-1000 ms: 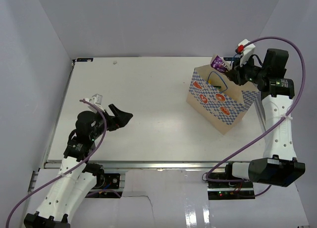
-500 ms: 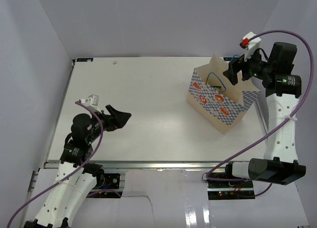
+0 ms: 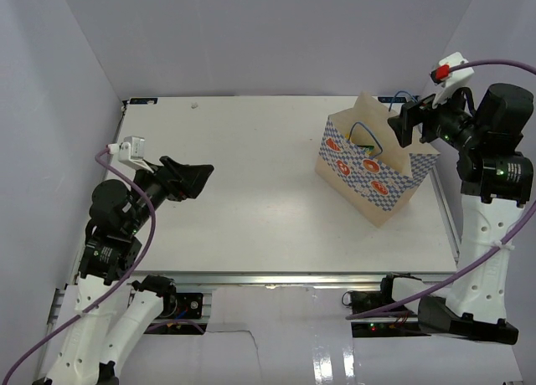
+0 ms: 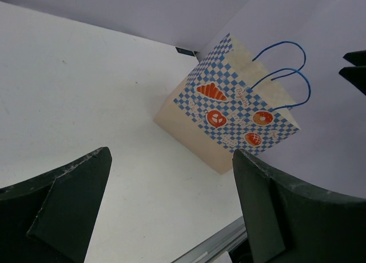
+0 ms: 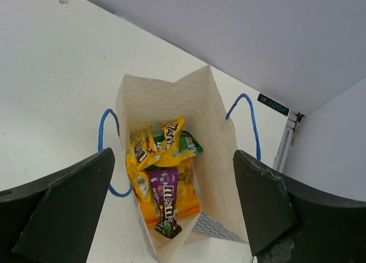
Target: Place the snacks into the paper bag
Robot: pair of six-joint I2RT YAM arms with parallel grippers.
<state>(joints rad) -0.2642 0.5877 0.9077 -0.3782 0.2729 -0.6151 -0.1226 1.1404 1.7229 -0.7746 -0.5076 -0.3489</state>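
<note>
The paper bag (image 3: 369,174) stands upright at the table's far right, its mouth open and blue cord handles up; the left wrist view shows its checkered front (image 4: 229,111). Looking down into the bag (image 5: 214,120), I see the snacks piled inside: a purple packet (image 5: 166,203) on top, yellow packs (image 5: 150,151), a green packet (image 5: 190,143) and an orange pouch (image 5: 191,201) beneath. My right gripper (image 3: 404,125) hangs open above the bag's mouth, with nothing between its fingers. My left gripper (image 3: 194,181) is open and empty, raised over the table's left side, far from the bag.
The white table (image 3: 251,151) ends in a metal rail (image 3: 268,278) along its near edge. Pale walls close in the left, back and right sides. The bag sits close to the table's right edge (image 3: 445,209).
My right gripper opened and let the purple packet drop into the bag, then rose and drew back to the right. My left arm pulled back to the left and lifted.
</note>
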